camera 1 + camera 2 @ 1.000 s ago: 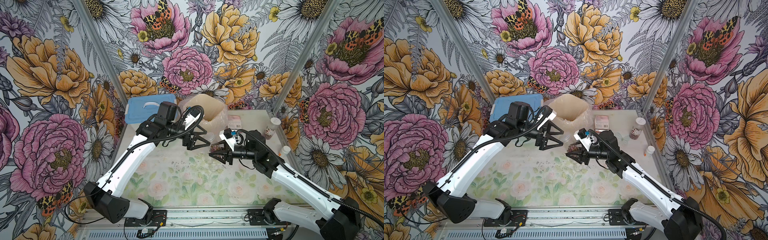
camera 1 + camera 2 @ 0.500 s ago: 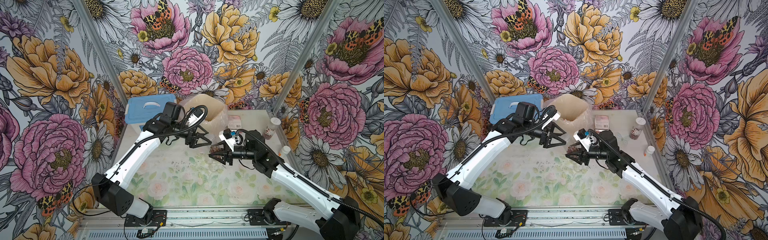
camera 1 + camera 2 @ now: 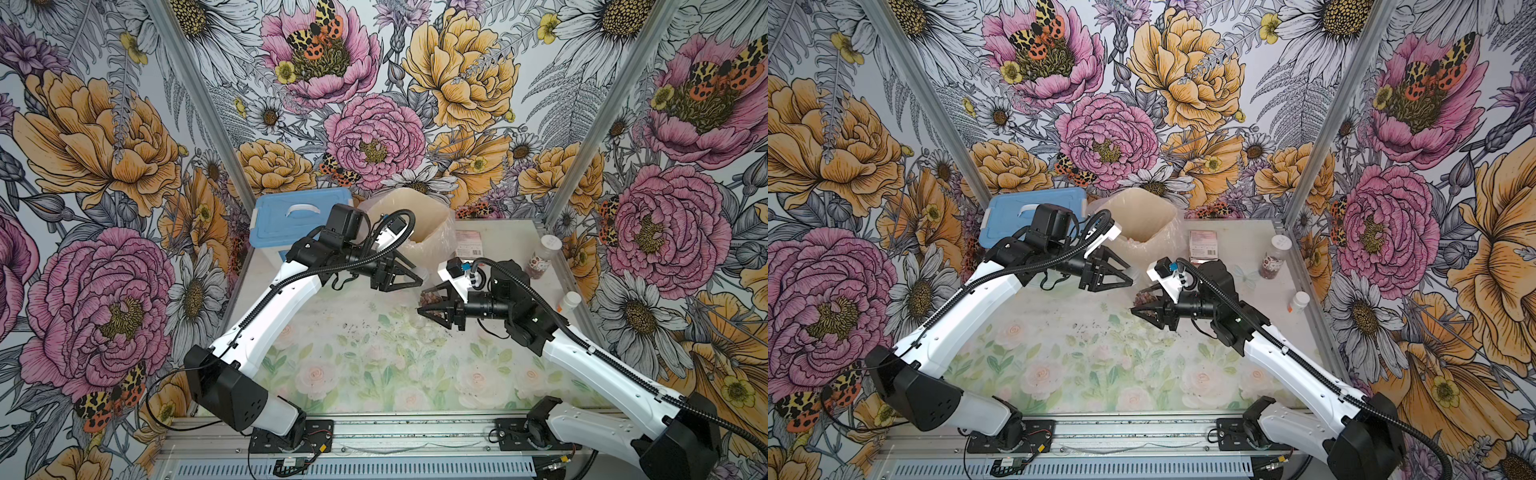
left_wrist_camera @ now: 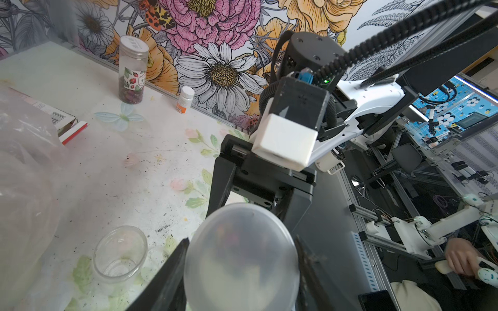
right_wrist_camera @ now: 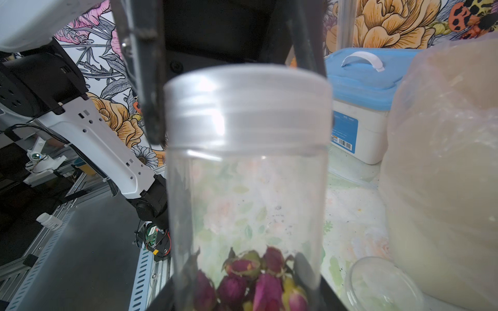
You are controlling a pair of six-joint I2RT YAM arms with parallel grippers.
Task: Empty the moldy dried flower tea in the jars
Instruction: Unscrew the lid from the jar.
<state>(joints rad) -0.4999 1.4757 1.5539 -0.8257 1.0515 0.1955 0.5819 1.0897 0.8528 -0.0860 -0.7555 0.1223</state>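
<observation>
My right gripper (image 3: pixel 430 300) (image 5: pixel 246 292) is shut on a clear jar (image 5: pixel 248 204) and holds it above the table's middle. Moldy dried flower tea (image 5: pixel 253 282), dark pink buds, lies at its gripped end. My left gripper (image 3: pixel 419 277) (image 4: pixel 241 269) has reached in from the left. Its fingers (image 4: pixel 175 266) press both sides of the jar's translucent lid (image 4: pixel 241 242) (image 5: pixel 248 107). A second jar (image 4: pixel 118 254), clear and empty, stands open on the table below. The labelled jar (image 3: pixel 542 259) (image 4: pixel 132 72), white-lidded with buds at its bottom, stands at the far right.
A bag-lined bin (image 3: pixel 415 220) and a blue-lidded white box (image 3: pixel 299 220) stand at the back. A flat packet (image 3: pixel 467 243) lies beside the bin. A small white-capped bottle (image 3: pixel 569 301) stands by the right wall. Dark crumbs dot the floral tabletop (image 3: pixel 361 328).
My left arm has swung right to the held jar, and its jaws have narrowed from wide open onto the lid. The right arm and its jar have stayed still.
</observation>
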